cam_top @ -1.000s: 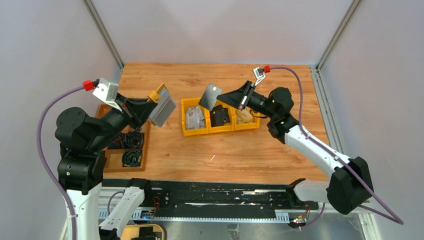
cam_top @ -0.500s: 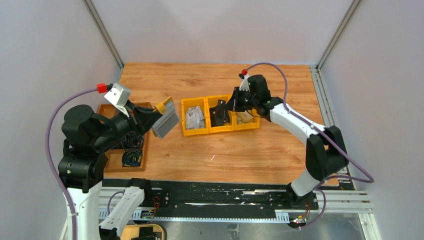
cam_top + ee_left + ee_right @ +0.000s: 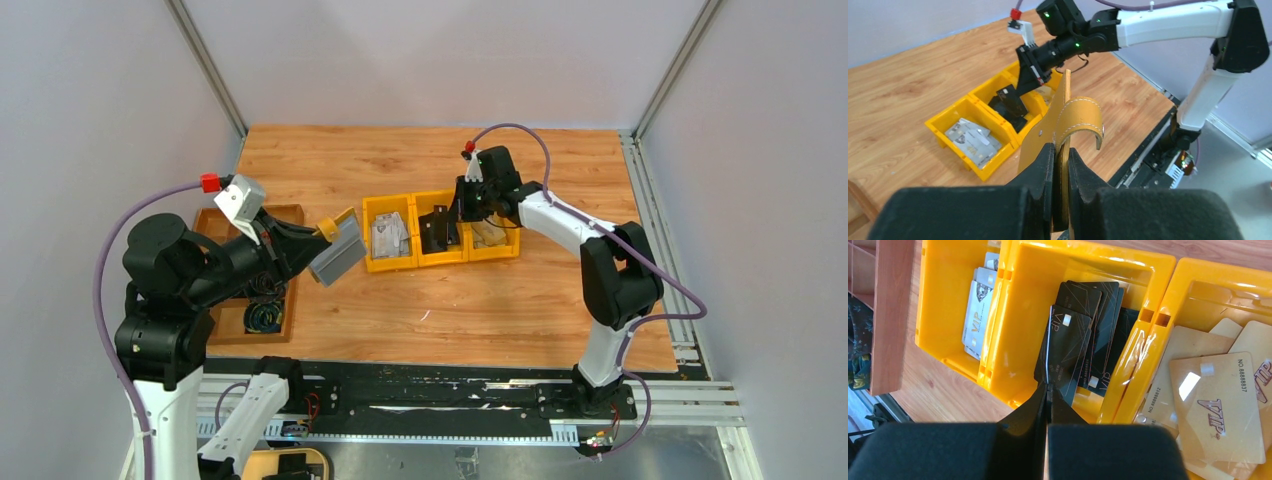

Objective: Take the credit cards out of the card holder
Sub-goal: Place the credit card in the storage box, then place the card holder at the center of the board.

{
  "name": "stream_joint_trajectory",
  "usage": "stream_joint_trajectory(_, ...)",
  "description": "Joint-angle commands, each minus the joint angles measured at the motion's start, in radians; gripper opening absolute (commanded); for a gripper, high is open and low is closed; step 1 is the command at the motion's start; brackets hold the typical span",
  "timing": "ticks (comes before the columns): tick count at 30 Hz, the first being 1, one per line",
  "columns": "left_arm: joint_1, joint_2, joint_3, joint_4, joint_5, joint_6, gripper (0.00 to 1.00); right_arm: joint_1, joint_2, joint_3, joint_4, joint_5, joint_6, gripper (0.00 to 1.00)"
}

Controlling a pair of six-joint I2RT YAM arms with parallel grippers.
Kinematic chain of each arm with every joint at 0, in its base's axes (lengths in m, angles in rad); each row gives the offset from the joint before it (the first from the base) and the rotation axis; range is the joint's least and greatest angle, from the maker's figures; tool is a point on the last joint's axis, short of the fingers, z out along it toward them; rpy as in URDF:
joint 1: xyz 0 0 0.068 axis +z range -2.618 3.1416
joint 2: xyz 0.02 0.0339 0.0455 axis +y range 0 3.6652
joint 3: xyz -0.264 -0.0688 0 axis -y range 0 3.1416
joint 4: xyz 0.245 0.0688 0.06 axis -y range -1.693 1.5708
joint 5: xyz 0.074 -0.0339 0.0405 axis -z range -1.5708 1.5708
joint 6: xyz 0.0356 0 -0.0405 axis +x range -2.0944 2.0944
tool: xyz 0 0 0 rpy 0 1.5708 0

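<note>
Card holder (image 3: 1040, 140) edge between left fingers (image 3: 1040, 172)

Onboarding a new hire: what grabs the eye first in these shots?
The left pincer holds an opened mustard-yellow leather card holder aloft, left of three yellow plastic bins. The right pincer pinches a black plastic card edge-on over the middle bin of black cards; silver cards and gold cards lie in its neighbours.
</note>
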Motion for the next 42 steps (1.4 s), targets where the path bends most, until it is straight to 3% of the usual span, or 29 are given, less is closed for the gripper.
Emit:
stream_joint_trajectory(1,-0.002,0.01,-0.014,-0.018,0.122,0.021,0.0,0.013,0.003,0.034,-0.022,0.016,-0.049,0.0)
stream_joint_trajectory(7,-0.002,0.045,-0.037,-0.083,0.17,0.073,0.0,0.029,-0.019,0.039,-0.032,0.033,-0.066,0.12)
stream_joint_trajectory(15,-0.002,0.055,-0.083,-0.089,0.242,0.081,0.0,0.032,-0.078,0.012,-0.026,0.047,-0.065,0.2)
stream_joint_trajectory(20,-0.003,0.07,-0.137,-0.09,0.298,0.086,0.0,0.042,-0.194,-0.033,0.031,-0.064,-0.061,0.4)
stream_joint_trajectory(24,-0.02,0.135,-0.199,-0.093,0.352,0.087,0.0,0.043,-0.288,-0.053,0.03,-0.097,-0.047,0.46)
stream_joint_trajectory(28,-0.109,0.233,-0.242,-0.096,0.367,0.084,0.0,0.042,-0.384,-0.104,0.029,-0.081,-0.031,0.5)
stream_joint_trajectory(35,-0.372,0.471,-0.258,-0.081,0.173,0.206,0.0,0.033,-0.502,-0.234,0.047,0.018,0.003,0.53)
stream_joint_trajectory(38,-0.414,0.614,-0.246,-0.075,0.073,0.284,0.0,0.016,-0.523,-0.264,0.046,0.041,0.014,0.54)
stream_joint_trajectory(42,-0.437,0.792,-0.175,-0.155,0.013,0.5,0.0,-0.006,-0.529,-0.267,0.03,0.064,0.014,0.54)
